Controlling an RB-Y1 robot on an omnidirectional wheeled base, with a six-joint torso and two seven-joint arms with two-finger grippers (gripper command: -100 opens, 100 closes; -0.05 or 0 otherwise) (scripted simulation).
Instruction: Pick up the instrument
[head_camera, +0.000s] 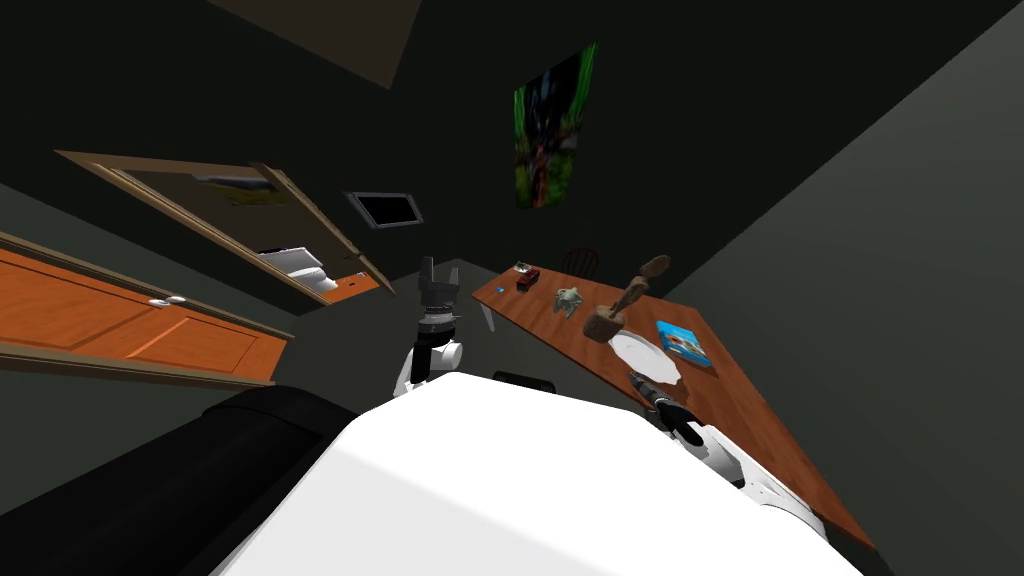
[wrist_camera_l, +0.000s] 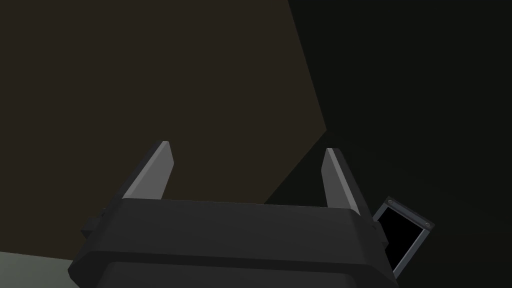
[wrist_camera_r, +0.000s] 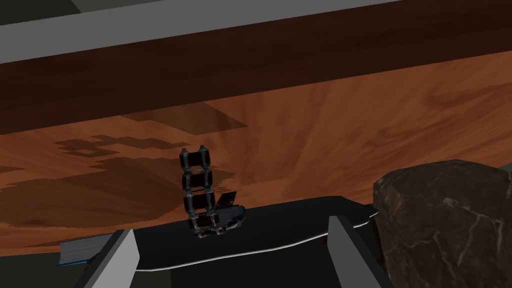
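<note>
A reddish-brown wooden table (head_camera: 740, 420) runs along the right wall. My right gripper (head_camera: 640, 383) hovers low over it at the near rim of a white plate (head_camera: 645, 357). Its fingers stand open with nothing between them (wrist_camera_r: 232, 229). In the right wrist view a small dark thing of linked segments (wrist_camera_r: 200, 195) stands just past the plate's shadowed rim (wrist_camera_r: 280, 245), ahead of the fingers. A brown rock-like sculpture base (wrist_camera_r: 445, 220) sits close beside one finger. A small grey-green object (head_camera: 568, 300) lies farther along the table. My left gripper (head_camera: 438, 275) is raised off the table and open (wrist_camera_l: 247, 149).
A tall wooden sculpture (head_camera: 625, 300), a blue book (head_camera: 683, 342) and a red-and-black item (head_camera: 527, 278) also sit on the table. A chair (head_camera: 580, 262) stands at its far end. An orange door (head_camera: 120, 325) and an open doorway (head_camera: 250, 220) are to the left.
</note>
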